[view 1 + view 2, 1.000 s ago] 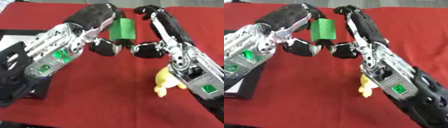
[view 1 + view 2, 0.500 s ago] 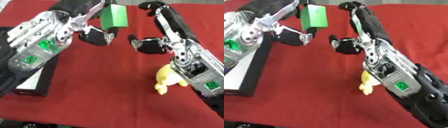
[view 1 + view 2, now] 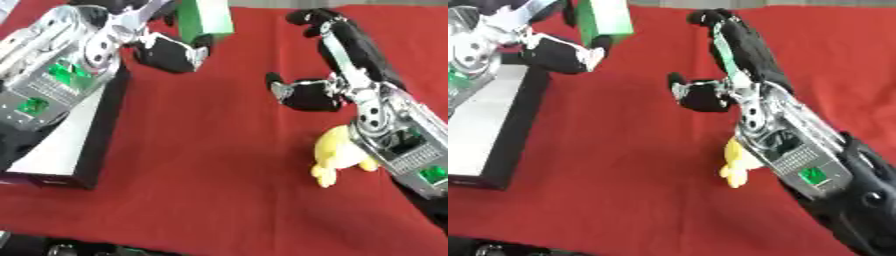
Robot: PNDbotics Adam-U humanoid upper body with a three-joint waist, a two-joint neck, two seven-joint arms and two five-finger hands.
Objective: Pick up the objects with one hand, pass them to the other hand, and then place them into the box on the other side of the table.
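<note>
Two hands over red table cloth (image 3: 201, 165). Yellow toy (image 3: 337, 156) lies near right forearm, partly hidden under it. Box (image 3: 74, 137), black-walled with pale inside, sits at left edge, left arm crossing above it. Green block (image 3: 203, 19) upright, top cropped, clamped in left hand (image 3: 171, 47). Right hand (image 3: 328, 65) empty, fingers extended and spread, apart from block.

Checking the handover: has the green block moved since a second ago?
Yes. The green block, in the left hand, went left toward the box, away from the yellow toy.
</note>
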